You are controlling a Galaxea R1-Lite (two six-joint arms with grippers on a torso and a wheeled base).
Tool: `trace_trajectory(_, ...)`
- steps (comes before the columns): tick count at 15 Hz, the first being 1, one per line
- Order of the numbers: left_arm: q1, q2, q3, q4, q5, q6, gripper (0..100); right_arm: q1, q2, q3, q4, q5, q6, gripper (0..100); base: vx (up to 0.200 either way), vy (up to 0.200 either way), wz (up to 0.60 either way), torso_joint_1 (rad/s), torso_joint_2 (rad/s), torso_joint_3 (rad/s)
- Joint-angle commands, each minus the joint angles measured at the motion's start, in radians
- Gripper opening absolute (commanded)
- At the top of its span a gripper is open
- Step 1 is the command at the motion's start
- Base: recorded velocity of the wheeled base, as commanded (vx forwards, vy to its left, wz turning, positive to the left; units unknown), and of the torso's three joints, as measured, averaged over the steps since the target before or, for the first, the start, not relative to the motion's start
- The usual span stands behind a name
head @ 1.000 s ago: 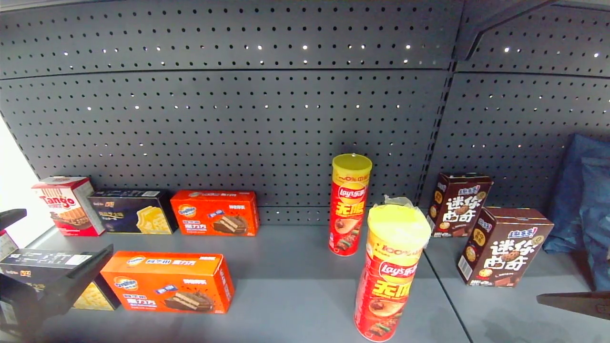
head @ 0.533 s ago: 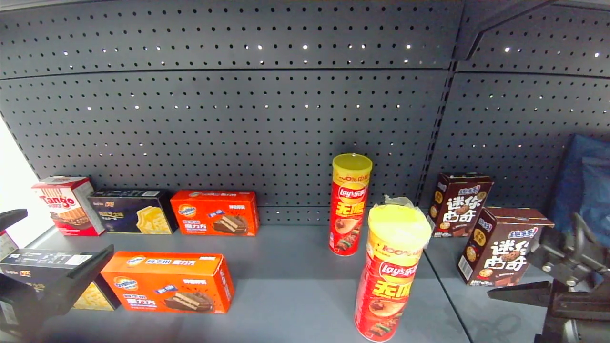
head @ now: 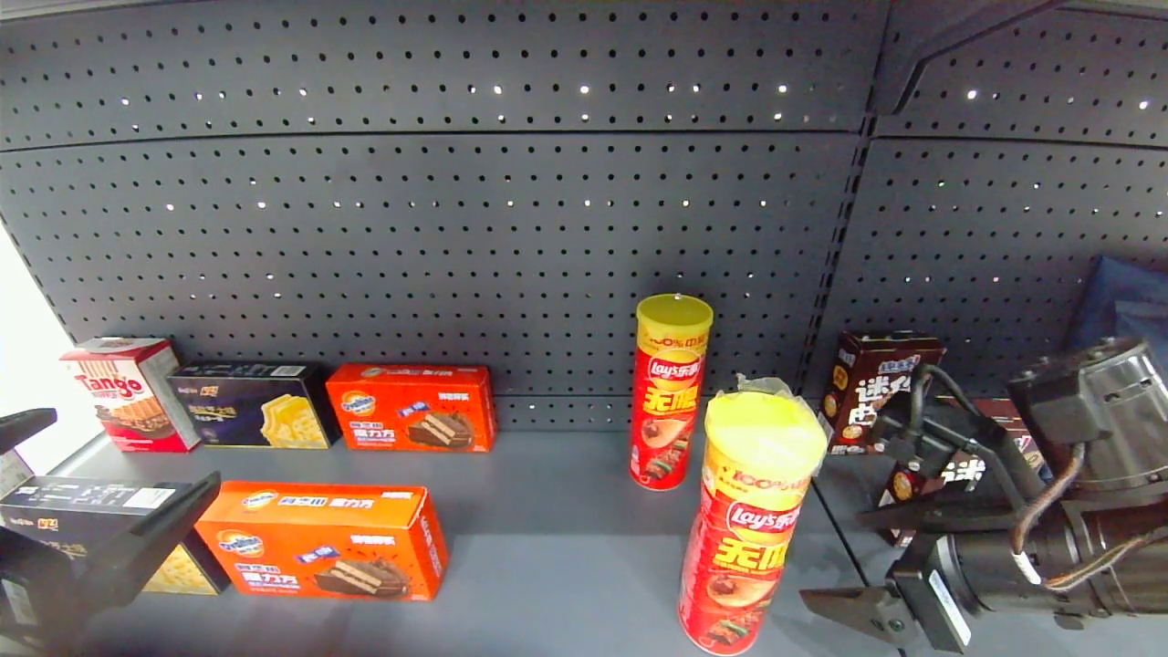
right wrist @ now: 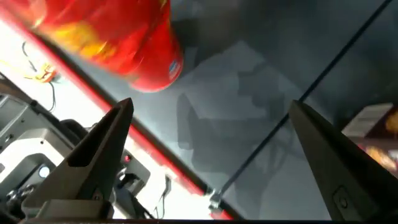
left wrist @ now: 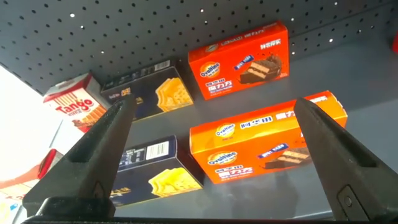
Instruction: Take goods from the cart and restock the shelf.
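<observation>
Shelf stock first: your nearest red cardboard crisp tube with a yellow lid (head: 744, 538) stands upright at the front of the grey metal shelf (head: 566, 547), close to the seam between two shelf boards. A second red crisp tube (head: 671, 392) of the same kind stands upright at its eleven o'clock. It is farther back, near the dark perforated back panel (head: 456, 228), and the two tubes are apart.

Your right gripper (head: 835, 561) sits at three o'clock of the nearest tube, just beside its lower half, with its jaws spread wide. At the gripper's twelve o'clock a dark brown biscuit box (head: 871, 388) stands upright. A second brown box (head: 963, 470) is largely hidden behind your right arm.

Your left gripper (head: 128, 452) hangs at the shelf's nine o'clock end, its jaws also wide apart. It is over a black rectangular cracker box (left wrist: 152, 171) lying at the front. Just beside that box, at its three o'clock, lies a long orange wafer-cake box (head: 324, 538).

Along the back panel, running from nine towards three o'clock, three boxes stand side by side. They are a red-and-white wafer box (head: 128, 392), a second black cracker box (head: 251, 406) and a second orange box (head: 412, 407).
</observation>
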State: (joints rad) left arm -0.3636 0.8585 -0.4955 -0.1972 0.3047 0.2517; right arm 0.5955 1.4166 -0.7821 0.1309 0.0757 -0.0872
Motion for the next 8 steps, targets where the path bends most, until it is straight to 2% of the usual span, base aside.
trace_trajectory(1, 0.000, 0.004, 0.002, -0.001, 0.001, -0.002, 100, -0.002, 0.039, -0.009, 0.000, -0.001, 0.001, 100, 0.000, 0.000, 0.00, 0.000, 0.00, 0.000)
trace_trajectory(8, -0.001, 0.002, 0.012, -0.001, -0.001, -0.003, 100, -0.053, 0.068, -0.025, -0.002, -0.002, 0.024, 100, 0.000, 0.000, 0.00, 0.000, 0.00, 0.000)
